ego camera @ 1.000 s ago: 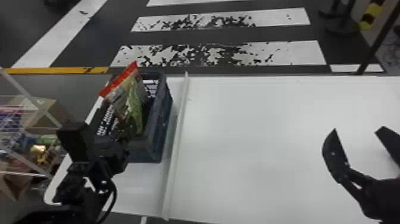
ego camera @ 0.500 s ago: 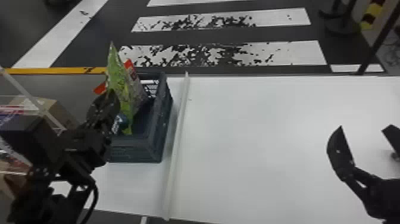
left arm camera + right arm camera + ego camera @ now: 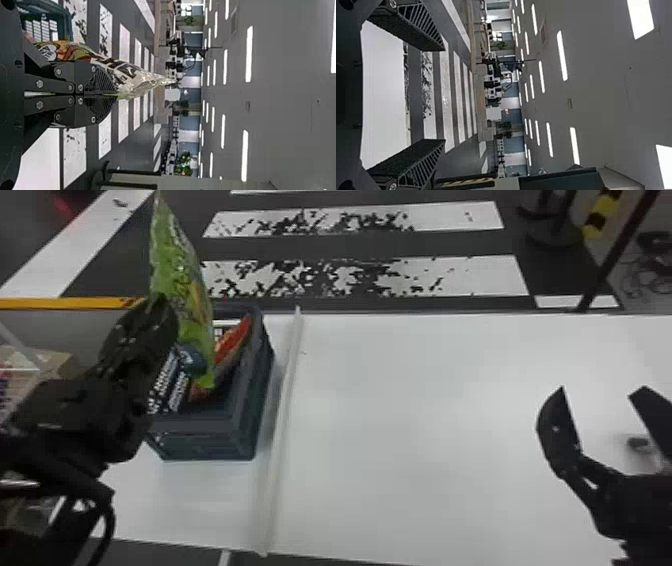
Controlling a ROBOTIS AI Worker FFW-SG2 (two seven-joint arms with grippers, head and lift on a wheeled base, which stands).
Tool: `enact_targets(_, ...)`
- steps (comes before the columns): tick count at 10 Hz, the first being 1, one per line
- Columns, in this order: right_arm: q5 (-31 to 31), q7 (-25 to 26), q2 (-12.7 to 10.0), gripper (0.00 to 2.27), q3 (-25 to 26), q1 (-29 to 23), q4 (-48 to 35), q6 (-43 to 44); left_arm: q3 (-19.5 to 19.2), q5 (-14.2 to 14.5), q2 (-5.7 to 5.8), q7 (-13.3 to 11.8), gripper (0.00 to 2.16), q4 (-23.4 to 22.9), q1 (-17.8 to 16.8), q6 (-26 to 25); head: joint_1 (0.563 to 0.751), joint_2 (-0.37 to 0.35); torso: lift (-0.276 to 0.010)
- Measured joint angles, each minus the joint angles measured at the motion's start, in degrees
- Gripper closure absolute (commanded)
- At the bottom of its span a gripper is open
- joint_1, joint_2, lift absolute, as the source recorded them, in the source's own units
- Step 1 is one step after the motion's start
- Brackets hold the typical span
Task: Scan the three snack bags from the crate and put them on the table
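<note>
My left gripper [image 3: 162,307] is at the left, shut on a green snack bag [image 3: 182,290] that it holds upright above the crate [image 3: 205,425]. In the left wrist view the left gripper [image 3: 109,95] has its fingers closed on the edge of the snack bag [image 3: 130,77]. A red snack bag [image 3: 232,342] leans inside the crate against its right side. At the right, over the white table [image 3: 425,430], my right gripper [image 3: 597,390] stands open with nothing between its fingers; the right wrist view shows the right gripper [image 3: 445,95] spread wide.
A pale strip [image 3: 282,415] runs from front to back on the table, just right of the crate. A small dark object [image 3: 639,444] lies beyond the right gripper's fingers. Left of the table, a cardboard box [image 3: 42,362] stands lower down.
My left gripper has lifted the green bag out of the crate, where it stood lower among the others. The red bag has sunk and tilted rightward in the crate. The right arm has barely moved.
</note>
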State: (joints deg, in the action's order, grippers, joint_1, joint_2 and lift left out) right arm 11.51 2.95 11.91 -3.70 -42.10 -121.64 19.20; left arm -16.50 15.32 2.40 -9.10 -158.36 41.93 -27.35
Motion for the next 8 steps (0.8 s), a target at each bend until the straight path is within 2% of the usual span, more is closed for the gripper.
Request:
enact_targets(2,0.0,0.4,-0.2,0.06,0.3,0.0,-0.1,0.0,1.0,4.0,-0.56,-4.9,1.44,-1.8,0.1,-4.3,0.695,0.009,-0.094)
enact_targets(3,-0.1,0.7,-0.3,0.06,0.4,0.0,-0.1,0.0,1.8,7.8,-1.08,-7.6,1.44,-2.2,-0.1,-7.1,0.695,-0.036,-0.094)
enact_targets(5,-0.3,1.2,-0.6,0.06,0.8,0.1,-0.1,0.3,5.3,12.9,-1.75,-9.7,1.44,-1.7,-1.2,-12.2,0.695,-0.107,-0.094)
enact_targets(6,-0.3,1.3,-0.6,0.06,1.0,0.2,-0.1,0.3,7.5,14.9,-1.91,-11.5,1.44,-0.2,-1.9,-14.3,0.695,-0.157,-0.094)
enact_targets(8,-0.3,1.3,-0.6,0.06,1.3,0.3,0.0,0.3,11.6,16.8,-1.76,-17.3,1.45,6.5,-4.5,-19.3,0.695,-0.256,-0.094)
